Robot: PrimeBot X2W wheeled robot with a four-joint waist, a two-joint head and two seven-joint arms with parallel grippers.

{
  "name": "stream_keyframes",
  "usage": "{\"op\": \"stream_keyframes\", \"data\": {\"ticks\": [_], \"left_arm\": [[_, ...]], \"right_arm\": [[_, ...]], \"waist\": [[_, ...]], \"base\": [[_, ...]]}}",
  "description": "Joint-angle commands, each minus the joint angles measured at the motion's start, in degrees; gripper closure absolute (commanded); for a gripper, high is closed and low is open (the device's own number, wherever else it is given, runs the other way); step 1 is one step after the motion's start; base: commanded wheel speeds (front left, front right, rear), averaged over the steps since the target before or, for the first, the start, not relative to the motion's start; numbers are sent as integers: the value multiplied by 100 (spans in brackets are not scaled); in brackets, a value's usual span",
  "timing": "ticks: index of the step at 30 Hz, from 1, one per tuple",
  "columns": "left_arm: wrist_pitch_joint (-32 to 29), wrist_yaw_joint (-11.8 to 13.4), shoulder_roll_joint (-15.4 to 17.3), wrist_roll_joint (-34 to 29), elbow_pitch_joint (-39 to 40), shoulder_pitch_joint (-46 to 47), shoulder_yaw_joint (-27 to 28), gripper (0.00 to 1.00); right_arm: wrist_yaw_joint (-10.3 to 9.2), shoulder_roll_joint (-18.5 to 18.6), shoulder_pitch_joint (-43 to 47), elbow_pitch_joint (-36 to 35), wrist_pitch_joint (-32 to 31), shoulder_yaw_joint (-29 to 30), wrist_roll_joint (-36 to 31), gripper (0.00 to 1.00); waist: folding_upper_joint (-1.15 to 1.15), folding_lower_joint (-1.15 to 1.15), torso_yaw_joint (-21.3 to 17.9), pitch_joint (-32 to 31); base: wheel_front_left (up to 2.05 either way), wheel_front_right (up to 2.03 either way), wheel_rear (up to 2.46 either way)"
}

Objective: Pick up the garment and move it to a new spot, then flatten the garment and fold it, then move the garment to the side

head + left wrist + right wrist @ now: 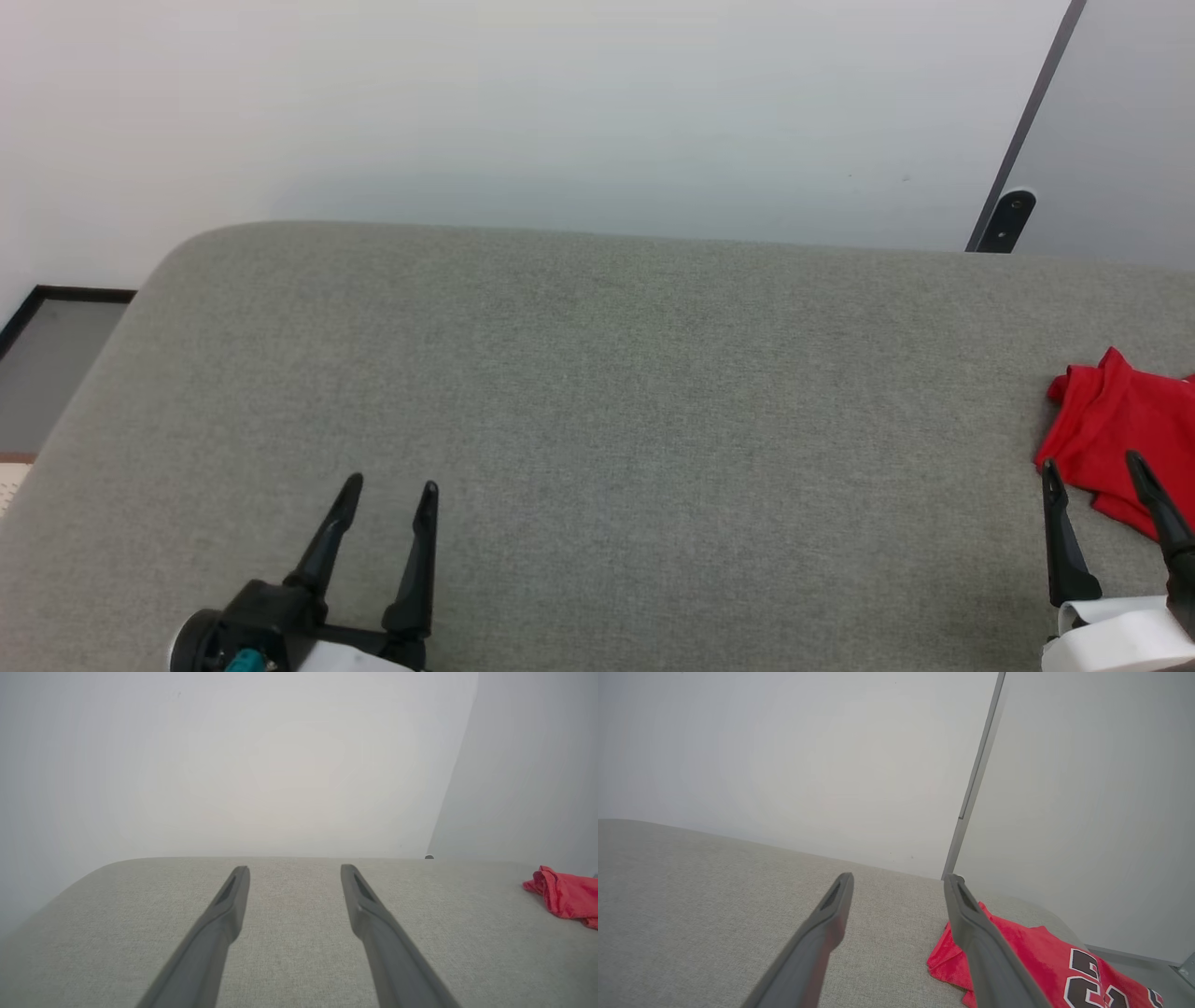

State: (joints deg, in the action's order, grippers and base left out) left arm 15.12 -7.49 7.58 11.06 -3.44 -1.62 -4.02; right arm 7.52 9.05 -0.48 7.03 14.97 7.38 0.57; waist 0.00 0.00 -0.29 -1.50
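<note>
The red garment [1116,425] lies crumpled at the far right edge of the grey cushioned surface [597,392], partly cut off by the picture's edge. In the right wrist view the garment [1045,956] shows black, white-outlined lettering at the lower right. My right gripper [1094,459] stands open just in front of the garment's near edge, with nothing between its fingers; in its own wrist view the right finger [971,933] overlaps the cloth. My left gripper [390,483] is open over bare cushion at the lower left, far from the garment [565,896].
A pale wall rises behind the cushion's rounded far edge. A dark vertical strip with a small black fitting [1006,219] stands at the back right. Floor with a dark border [56,355] shows past the cushion's left corner.
</note>
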Motion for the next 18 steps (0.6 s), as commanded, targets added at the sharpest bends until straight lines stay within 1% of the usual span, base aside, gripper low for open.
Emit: {"op": "stream_keyframes", "data": {"ticks": [1,18], "left_arm": [[-3,1,28,-32,-16,-67,-19,0],[-3,1,30,32,77,-95,-2,0]], "right_arm": [[-8,-5,67,-6,25,8,-30,0],[-8,35,101,9,26,14,42,0]], "waist": [[0,0,-3,-1],[0,0,-23,-7]], "base": [[0,0,0],[0,0,0]]}}
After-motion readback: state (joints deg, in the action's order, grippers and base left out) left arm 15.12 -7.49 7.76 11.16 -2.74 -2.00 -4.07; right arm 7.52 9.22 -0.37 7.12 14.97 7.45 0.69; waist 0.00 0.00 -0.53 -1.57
